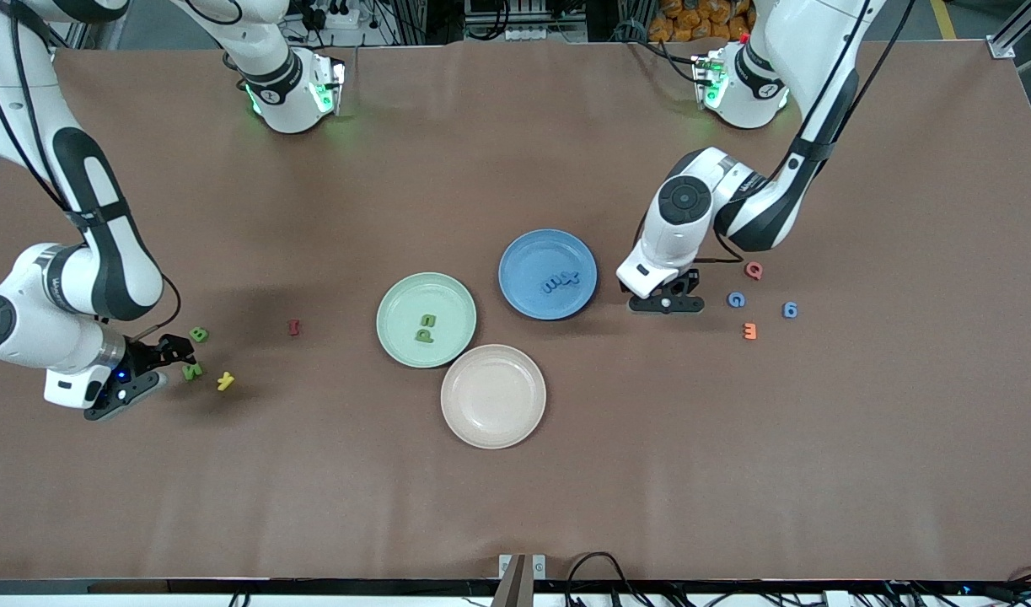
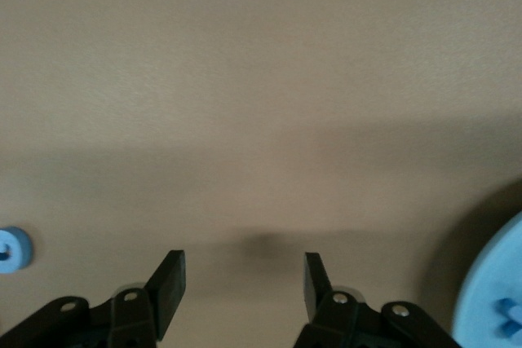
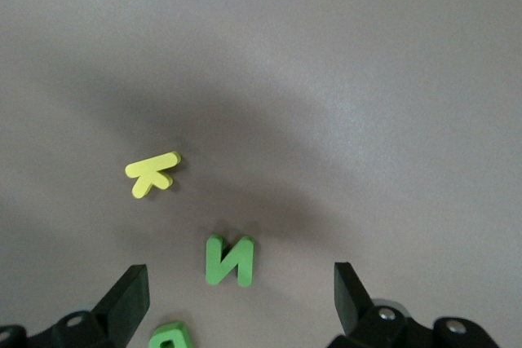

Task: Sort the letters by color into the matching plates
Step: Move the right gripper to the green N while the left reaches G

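Front view: left end effector (image 1: 667,302) gapes empty beside the blue plate (image 1: 523,291); right end effector (image 1: 171,361) spreads over green letters (image 1: 193,370).

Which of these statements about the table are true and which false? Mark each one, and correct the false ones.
1. The green plate holds two green letters. True.
2. The beige plate holds a blue letter. False: nothing lies in it.
3. The right gripper is open over a green N. True.
4. The left gripper holds a blue letter. False: nothing is between its fingers.
5. The blue plate already holds blue letters. True.
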`<state>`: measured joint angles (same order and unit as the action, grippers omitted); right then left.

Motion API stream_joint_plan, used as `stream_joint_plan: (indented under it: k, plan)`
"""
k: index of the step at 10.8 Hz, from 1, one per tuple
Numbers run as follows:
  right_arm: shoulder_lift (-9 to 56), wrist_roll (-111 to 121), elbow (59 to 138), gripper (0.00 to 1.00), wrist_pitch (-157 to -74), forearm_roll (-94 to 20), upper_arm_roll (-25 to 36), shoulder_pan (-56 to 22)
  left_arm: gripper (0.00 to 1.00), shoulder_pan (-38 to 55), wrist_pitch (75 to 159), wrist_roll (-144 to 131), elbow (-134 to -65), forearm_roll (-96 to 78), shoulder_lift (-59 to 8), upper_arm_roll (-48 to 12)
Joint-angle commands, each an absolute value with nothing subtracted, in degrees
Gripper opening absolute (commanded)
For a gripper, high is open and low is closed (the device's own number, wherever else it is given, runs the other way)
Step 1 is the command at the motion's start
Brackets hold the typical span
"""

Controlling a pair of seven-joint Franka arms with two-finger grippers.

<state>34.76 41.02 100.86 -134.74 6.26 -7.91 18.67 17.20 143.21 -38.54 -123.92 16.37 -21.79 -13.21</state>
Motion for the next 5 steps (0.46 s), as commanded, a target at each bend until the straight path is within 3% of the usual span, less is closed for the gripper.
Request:
stream_joint_plan:
  k: [1, 5]
  plan:
    - [35.06, 41.57, 106.42, 1.0, -144.82, 8.88, -9.23, 20.48, 0.64, 15.4, 143.44, -33.42, -128.22, 16.17, -17.41, -12.74]
    - [35.77, 41.49, 110.02, 1.0, -149.49, 9.14, -9.14, 20.48, 0.64, 14.86, 149.14, -26.21, -133.85, 16.17, -14.24, -7.57]
